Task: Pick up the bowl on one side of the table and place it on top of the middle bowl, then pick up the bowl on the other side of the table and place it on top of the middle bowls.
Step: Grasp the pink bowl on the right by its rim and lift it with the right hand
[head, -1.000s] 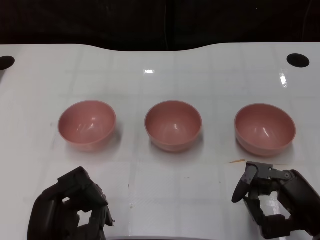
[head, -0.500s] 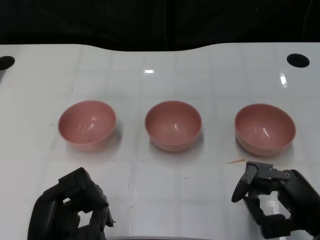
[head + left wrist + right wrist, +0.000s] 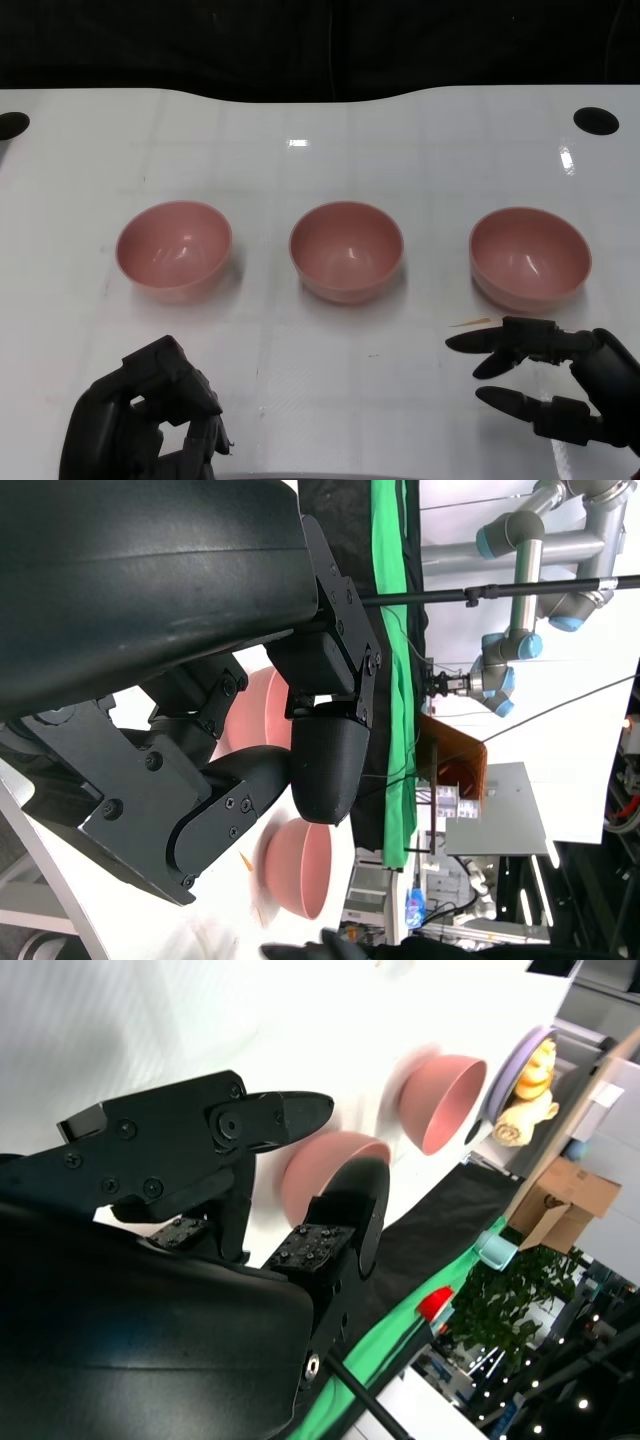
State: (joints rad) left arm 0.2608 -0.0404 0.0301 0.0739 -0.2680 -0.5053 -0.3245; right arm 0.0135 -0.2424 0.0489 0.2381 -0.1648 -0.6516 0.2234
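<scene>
Three glossy pink round plastic bowls: right one (image 3: 530,258) just beyond the right hand's (image 3: 560,385) spread, empty fingers (image 3: 490,342); left hand (image 3: 140,420) curled closed, holding nothing.

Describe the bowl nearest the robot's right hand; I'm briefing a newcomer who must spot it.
On the white table, three pink bowls sit in a row. Take the right bowl, just beyond the right hand. It alone lies below the table's round black hole.

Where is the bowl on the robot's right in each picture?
Head view: right bowl, right of centre, beside an orange fleck.
Left wrist view: probably the lower bowl, beside that fleck.
Right wrist view: two pink bowls show; cannot tell which.
Shared landmark: the white table.
</scene>
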